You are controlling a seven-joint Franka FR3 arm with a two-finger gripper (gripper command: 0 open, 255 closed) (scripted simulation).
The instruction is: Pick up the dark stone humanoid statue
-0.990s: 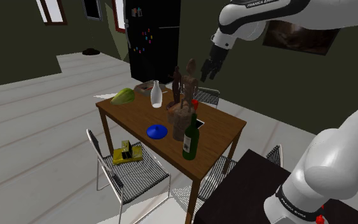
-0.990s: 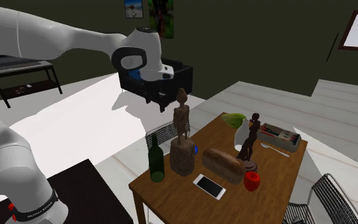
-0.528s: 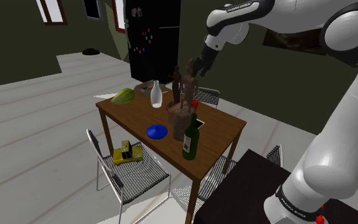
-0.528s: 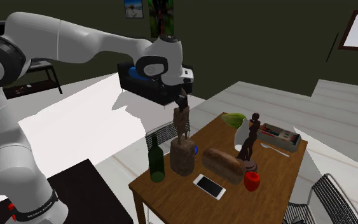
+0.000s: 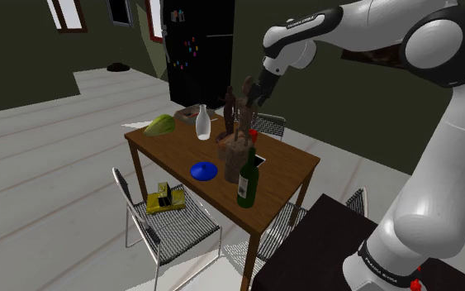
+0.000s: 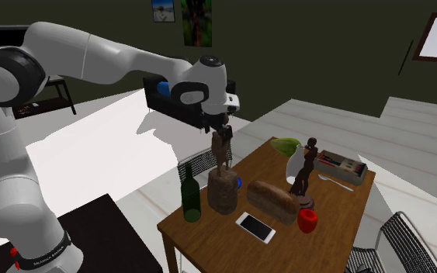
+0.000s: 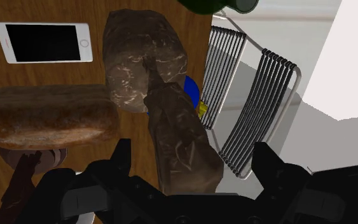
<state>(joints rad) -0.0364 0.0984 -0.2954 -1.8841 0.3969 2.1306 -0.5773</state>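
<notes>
A tall brown humanoid statue with a stone-like veined surface (image 6: 223, 159) stands upright on a rough block base (image 6: 223, 194) on the wooden table (image 6: 341, 203). In the shoulder view the statue (image 5: 247, 101) rises just behind the green bottle. My gripper (image 6: 221, 130) hangs right over its head, open. Seen from the wrist, the statue's head and shoulders (image 7: 180, 143) lie between the two fingers of the gripper (image 7: 193, 159), which stand apart on either side without touching it. A smaller, darker reddish figure (image 6: 305, 167) stands further along the table.
Around the statue are a bread loaf (image 6: 271, 198), a white phone (image 6: 255, 226), a green bottle (image 6: 190, 195), a red object (image 6: 307, 221), a white vase (image 5: 203, 122) and a blue dish (image 5: 204, 170). Wire chairs (image 5: 160, 219) stand beside the table.
The arm has swung in toward the table and lowered. The gripper went from well off to the side of the tall statue to right over its head.
</notes>
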